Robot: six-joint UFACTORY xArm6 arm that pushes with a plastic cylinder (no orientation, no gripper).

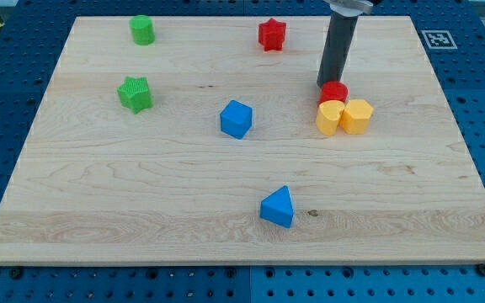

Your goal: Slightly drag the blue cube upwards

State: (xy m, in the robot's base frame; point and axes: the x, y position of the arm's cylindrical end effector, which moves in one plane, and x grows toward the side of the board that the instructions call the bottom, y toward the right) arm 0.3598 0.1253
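The blue cube (236,119) sits near the middle of the wooden board (99,194). My tip (327,83) is at the view's upper right, well to the right of the cube and slightly above it. The tip stands right beside the upper left of a red cylinder (335,92). A blue wedge-shaped block (277,207) lies below the cube, toward the view's bottom.
Two yellow blocks (331,117) (357,115) sit just below the red cylinder, touching each other. A red star block (271,34) is at the top centre. A green cylinder (142,29) and a green star block (135,93) are at the upper left.
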